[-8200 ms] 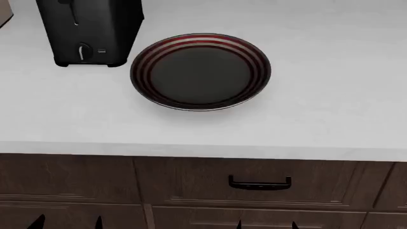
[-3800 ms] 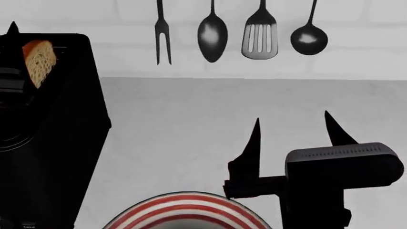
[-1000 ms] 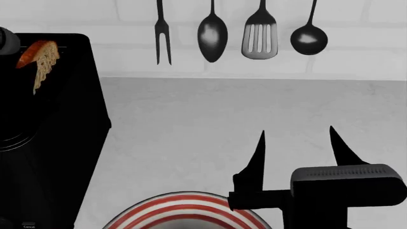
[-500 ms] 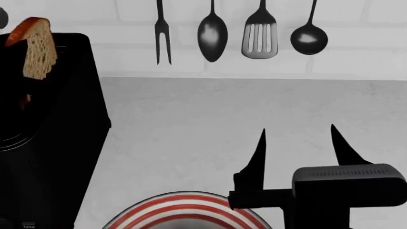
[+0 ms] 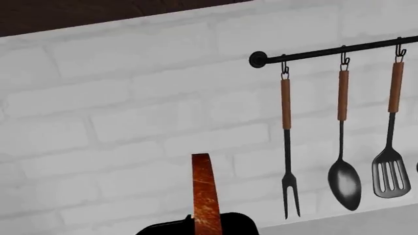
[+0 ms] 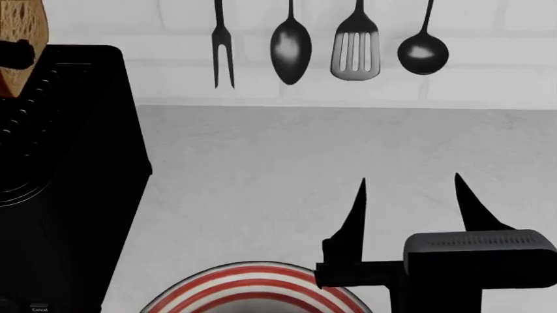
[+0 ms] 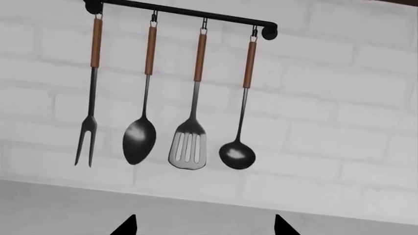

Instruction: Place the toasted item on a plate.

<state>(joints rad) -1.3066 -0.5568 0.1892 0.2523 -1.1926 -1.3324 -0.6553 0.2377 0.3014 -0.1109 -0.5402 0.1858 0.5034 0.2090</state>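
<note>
Spread wide, the right gripper is hovering empty above the pale grey counter, its two dark fingertips well apart, just beyond the striped plate that is peeking in at the head view's lower edge. Behind the counter a white brick wall is carrying a rail hung with a fork, spoon, slotted turner and ladle. The head view is showing the black toaster at left and the slice of bread raised above it. The left wrist view is giving the crust edge-on. Whether the left gripper's fingers are clamping the slice I cannot tell.
</note>
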